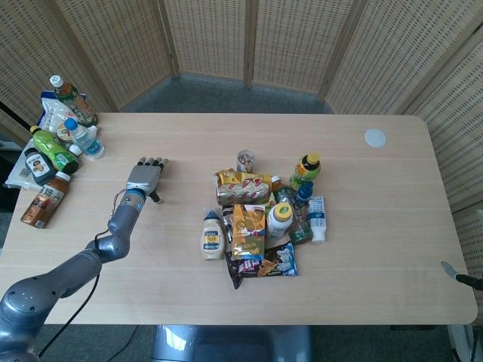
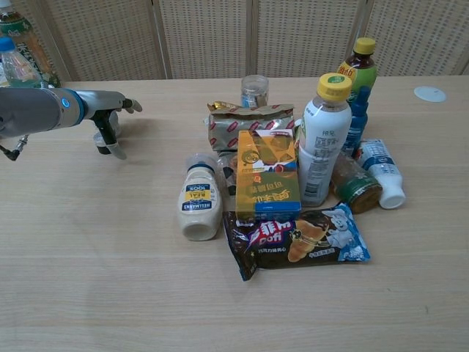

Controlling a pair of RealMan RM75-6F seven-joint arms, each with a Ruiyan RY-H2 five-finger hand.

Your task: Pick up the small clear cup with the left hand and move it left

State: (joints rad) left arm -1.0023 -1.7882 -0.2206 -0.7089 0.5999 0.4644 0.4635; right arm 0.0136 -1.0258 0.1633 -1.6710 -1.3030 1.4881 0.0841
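Observation:
My left hand [image 1: 145, 178] hovers low over the table's left part, fingers stretched flat and apart and the thumb [image 2: 110, 139] pointing down. It holds nothing. The small clear cup [image 2: 100, 135] shows only as a pale shape just behind that thumb in the chest view. The head view hides it under the hand. I cannot tell whether the thumb touches it. A second small clear container [image 1: 245, 159] with brownish contents stands at the back of the central pile. My right hand shows only in part, at the right edge of the head view.
The pile in the middle holds a mayonnaise bottle [image 1: 212, 235], snack packs [image 1: 248, 219], a white bottle with a yellow cap [image 1: 278, 220] and a green tea bottle [image 1: 305, 170]. Several bottles [image 1: 54, 147] lie at the far left edge. A white lid [image 1: 375, 137] lies at the back right.

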